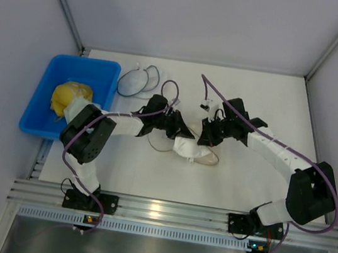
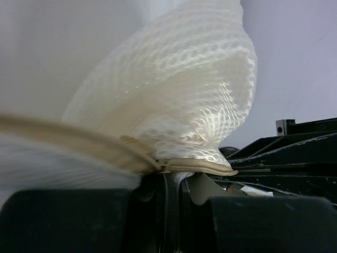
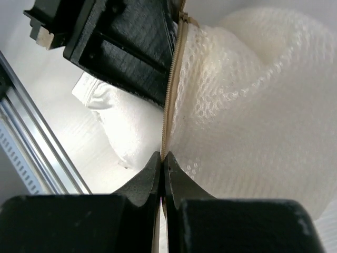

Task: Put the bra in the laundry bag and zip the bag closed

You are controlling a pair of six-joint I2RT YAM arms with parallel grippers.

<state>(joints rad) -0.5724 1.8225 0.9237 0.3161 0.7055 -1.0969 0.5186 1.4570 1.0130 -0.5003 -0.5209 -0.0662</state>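
The laundry bag (image 1: pixel 202 158), white mesh with a tan rim, is held up between both grippers at the table's middle. My left gripper (image 1: pixel 183 130) is shut on its tan rim (image 2: pixel 200 166); the mesh (image 2: pixel 179 89) bulges above the fingers, with a pale rounded shape showing through it. My right gripper (image 1: pixel 205 137) is shut on the bag's zip edge (image 3: pixel 171 100), and its closed fingertips (image 3: pixel 162 159) pinch the zip teeth. The white bra (image 3: pixel 124 129) shows under and beside the bag, also in the top view (image 1: pixel 186 147). How much of it is inside the bag I cannot tell. The zip pull is hidden.
A blue bin (image 1: pixel 42 120) with a yellow cloth bundle (image 1: pixel 70 96) stands at the left. A round mesh pouch with a black rim (image 1: pixel 134 80) lies at the back beside the bin. The left gripper's black body (image 3: pixel 110 42) sits close above the right fingers. Grey walls surround the table.
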